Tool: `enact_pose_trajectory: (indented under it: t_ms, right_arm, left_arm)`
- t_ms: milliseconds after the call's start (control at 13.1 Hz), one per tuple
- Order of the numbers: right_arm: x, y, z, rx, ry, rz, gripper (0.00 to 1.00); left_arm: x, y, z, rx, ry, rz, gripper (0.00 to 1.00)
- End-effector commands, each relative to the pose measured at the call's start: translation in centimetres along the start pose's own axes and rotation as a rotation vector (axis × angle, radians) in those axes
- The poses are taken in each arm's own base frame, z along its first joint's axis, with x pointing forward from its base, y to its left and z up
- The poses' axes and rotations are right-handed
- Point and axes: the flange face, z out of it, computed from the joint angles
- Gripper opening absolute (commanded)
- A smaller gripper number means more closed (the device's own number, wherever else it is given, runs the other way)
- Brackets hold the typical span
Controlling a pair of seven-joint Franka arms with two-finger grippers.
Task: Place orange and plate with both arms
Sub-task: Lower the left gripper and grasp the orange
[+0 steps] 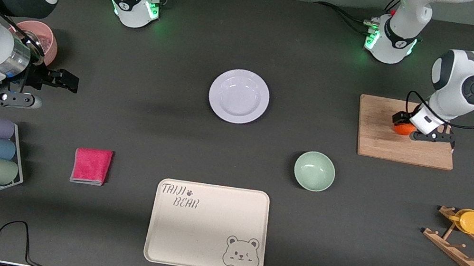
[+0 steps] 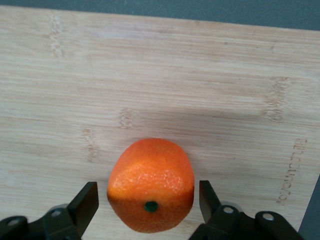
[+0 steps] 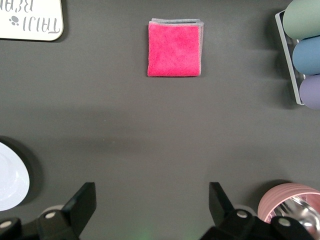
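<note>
The left claw (image 2: 148, 207) is straddling the orange (image 2: 150, 184) on the wooden board (image 2: 160, 80), fingers apart, not yet touching it. The right claw (image 3: 152, 205) is waiting open over the bench (image 1: 150, 104), near the pink cup (image 1: 43, 39). The plate (image 1: 239, 96) is sitting at the bench's middle, the green bowl (image 1: 314, 171) near it.

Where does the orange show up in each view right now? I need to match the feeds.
Front view: the orange sits on the wooden cutting board at the left arm's end of the table, partly covered by the left tool.
Left wrist view: the orange fills the lower middle, between the tool's two fingers, with a gap at each side.
Right wrist view: not in it.
Shared landmark: the cutting board, under the orange in both views.
</note>
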Motion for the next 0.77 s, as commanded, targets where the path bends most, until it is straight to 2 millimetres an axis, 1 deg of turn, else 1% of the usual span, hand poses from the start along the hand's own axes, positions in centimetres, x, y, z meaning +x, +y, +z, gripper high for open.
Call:
enact_pose_trajectory:
  t_ms: [0, 306, 459, 536, 612, 689]
  right_arm:
    - [-0.1, 0.1, 0.2, -0.017, -0.004, 0.020, 1.00]
    - [1.1, -0.2, 2.0, -0.018, -0.013, 0.050, 1.00]
    - [1.1, -0.3, 2.0, -0.019, -0.012, 0.056, 1.00]
    - [1.1, -0.3, 2.0, -0.019, -0.012, 0.056, 1.00]
    - [1.1, -0.3, 2.0, -0.020, -0.014, 0.056, 1.00]
    - [1.2, -0.1, 2.0, -0.019, -0.013, 0.057, 1.00]
  left_arm:
    - [-0.6, -0.7, 0.4, -0.018, -0.005, -0.044, 0.00]
    - [-0.5, -0.7, 0.2, -0.017, -0.013, -0.041, 0.00]
    - [-0.2, -0.6, -0.8, -0.015, -0.020, -0.038, 0.00]
    - [0.2, -0.6, -2.0, -0.012, -0.026, -0.038, 0.00]
    - [0.9, -0.7, -3.7, -0.009, -0.038, -0.037, 0.00]
    - [1.7, -0.9, -6.0, -0.007, -0.040, -0.030, 0.00]
